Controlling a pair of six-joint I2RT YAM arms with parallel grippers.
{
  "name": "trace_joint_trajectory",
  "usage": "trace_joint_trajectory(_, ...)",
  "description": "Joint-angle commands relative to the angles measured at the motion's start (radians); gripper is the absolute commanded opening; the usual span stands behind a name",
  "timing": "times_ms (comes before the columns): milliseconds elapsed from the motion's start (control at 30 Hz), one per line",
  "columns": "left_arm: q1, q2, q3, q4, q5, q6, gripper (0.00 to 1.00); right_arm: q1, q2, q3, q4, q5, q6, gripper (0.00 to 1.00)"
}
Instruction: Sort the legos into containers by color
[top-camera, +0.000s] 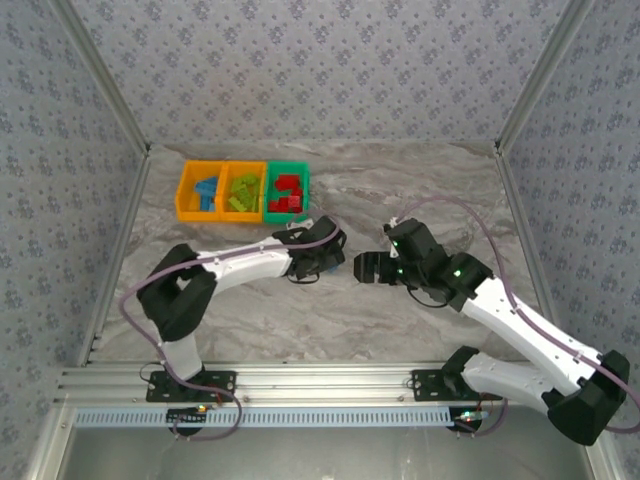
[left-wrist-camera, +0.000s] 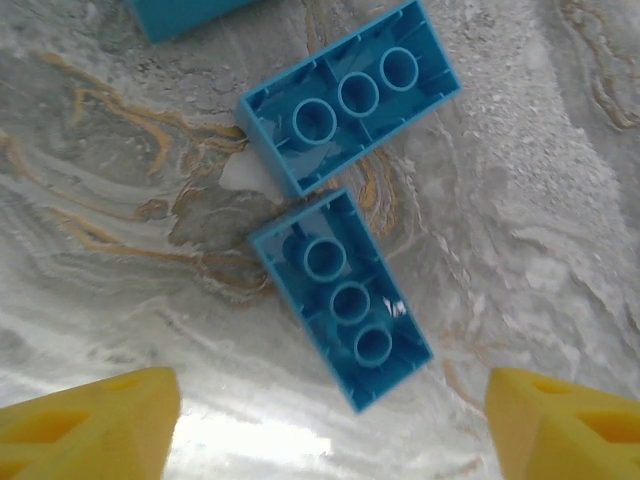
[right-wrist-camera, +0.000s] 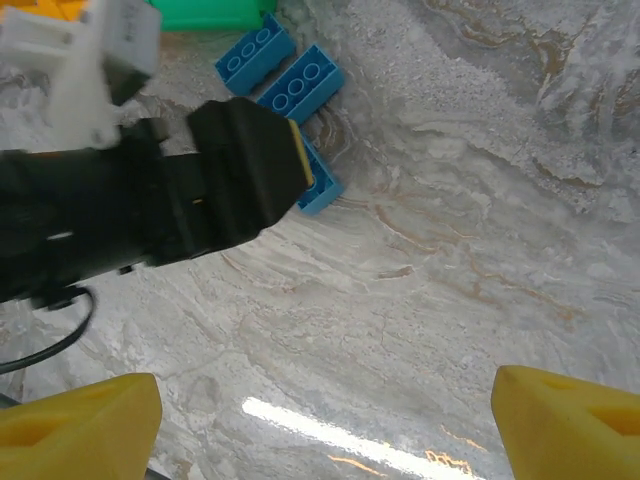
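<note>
Your left tool (left-wrist-camera: 330, 428), fingers apart, hovers over two blue plastic bricks (left-wrist-camera: 342, 290) on the marbled tabletop (left-wrist-camera: 530, 240); your right tool (right-wrist-camera: 325, 425) is likewise apart.

No text, label or number can be read anywhere

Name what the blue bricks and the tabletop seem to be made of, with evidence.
Blue bricks: probably hard moulded plastic, glossy; crisp hollow tubes and a small glint show. Tabletop: marble-look, grey-white with tan veins, smooth and shiny under glare; real stone or printed laminate, I cannot tell.
</note>
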Motion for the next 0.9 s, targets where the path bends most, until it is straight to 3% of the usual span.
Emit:
trace_joint_trajectory(0, 0.007, 0.055, 0.080, -0.012, -0.035, -0.054, 0.85, -0.014, -0.048, -0.008, -0.041, 0.023, 0.014, 0.89)
trace_joint_trajectory(133, 0.028, 0.126, 0.117, -0.040, -0.030, -0.042, 0.83, -0.027, -0.080, -0.011, -0.049, 0.008, 0.014, 0.88)
trace_joint_trajectory(500, 0.039, 0.144, 0.020, 0.004, 0.000, -0.027, 0.49, -0.033, -0.109, -0.008, -0.057, -0.016, 0.014, 0.89)
trace_joint_trajectory(867, 0.038, -0.044, -0.099, 0.057, -0.003, 0.031, 0.27, -0.018, -0.081, -0.044, 0.030, -0.158, -0.006, 0.89)
